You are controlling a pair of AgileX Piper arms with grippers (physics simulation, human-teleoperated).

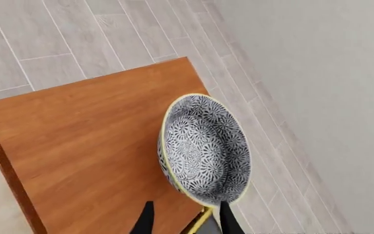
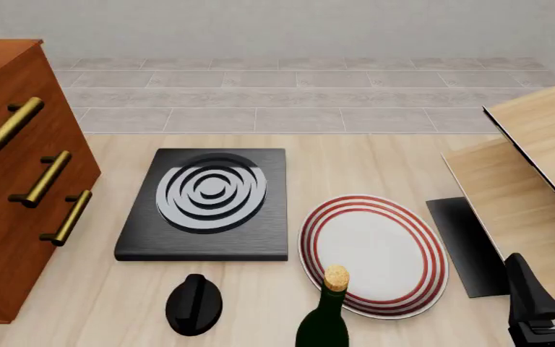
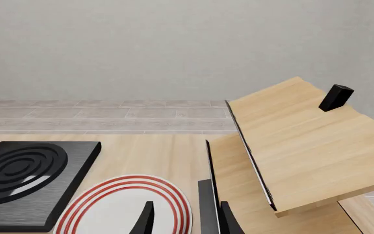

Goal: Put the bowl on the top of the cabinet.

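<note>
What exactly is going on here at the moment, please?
The left gripper holds the patterned bowl by its rim, tilted, above the top of the wooden cabinet; it is not set down yet. The right gripper hangs empty over the table, near the red-ringed plate.

The cabinet [image 1: 89, 146] top lies bare beside the bowl [image 1: 203, 148]. On the table, bottle [image 2: 324, 318], plate [image 2: 379, 253] and pale boards [image 2: 528, 188] crowd the right gripper [image 3: 183, 219].
</note>
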